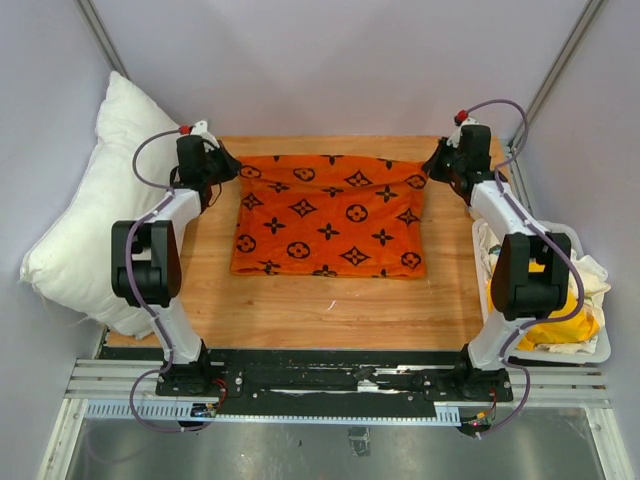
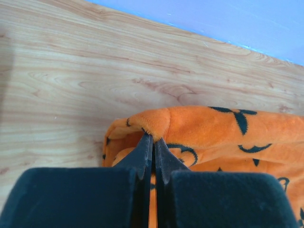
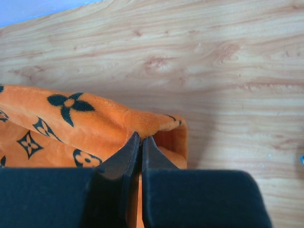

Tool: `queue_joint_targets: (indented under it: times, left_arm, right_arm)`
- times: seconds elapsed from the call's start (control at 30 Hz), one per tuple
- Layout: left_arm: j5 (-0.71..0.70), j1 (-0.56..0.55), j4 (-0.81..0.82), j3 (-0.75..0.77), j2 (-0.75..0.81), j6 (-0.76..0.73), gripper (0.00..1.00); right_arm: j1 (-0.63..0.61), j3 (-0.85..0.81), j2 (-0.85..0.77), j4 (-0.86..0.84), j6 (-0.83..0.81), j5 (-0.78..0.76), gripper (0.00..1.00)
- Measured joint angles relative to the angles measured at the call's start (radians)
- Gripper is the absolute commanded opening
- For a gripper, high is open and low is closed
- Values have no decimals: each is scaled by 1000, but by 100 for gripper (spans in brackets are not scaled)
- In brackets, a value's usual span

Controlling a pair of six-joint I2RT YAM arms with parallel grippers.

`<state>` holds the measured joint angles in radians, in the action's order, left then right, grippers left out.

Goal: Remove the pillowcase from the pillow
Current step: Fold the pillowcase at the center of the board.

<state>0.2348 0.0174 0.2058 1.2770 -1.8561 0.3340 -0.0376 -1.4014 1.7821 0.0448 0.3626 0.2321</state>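
Pillowcase [image 1: 330,215] lies spread flat in the middle of the wooden table [image 1: 300,310] in the top view, its far edge stretched between the two arms. The left gripper [image 1: 236,170] pinches the far left corner and the right gripper [image 1: 434,164] pinches the far right corner. The pillow [image 1: 90,210] stands off the table's left side, leaning against the wall, well apart from the pillowcase. A white bin [image 1: 600,352] of cloths sits at the right.

In the left wrist view, the fingers [image 2: 142,159] are closed on a fold of orange fabric at the corner.

In the right wrist view, the fingers [image 3: 124,154] likewise clamp the corner fold, with wood grain beyond it.
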Motion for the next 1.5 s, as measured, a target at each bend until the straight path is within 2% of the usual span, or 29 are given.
queue_joint_targets:
  times: [0.47,0.63,1.23,1.5]
  left_arm:
    - [-47,0,98,-349,298,51,0]
    - [-59,0,130,-455,353,75,0]
    - [-116,0,165,-702,504,161,0]
    - [-122,0,166,-738,545,173,0]
  right_arm:
    - [0,292,-242,-29,44,-26,1]
    - [0,376,-312,-35,89,-36,1]
    - [0,636,-417,-36,289,-40,1]
    - [0,689,-455,-39,323,-40,1]
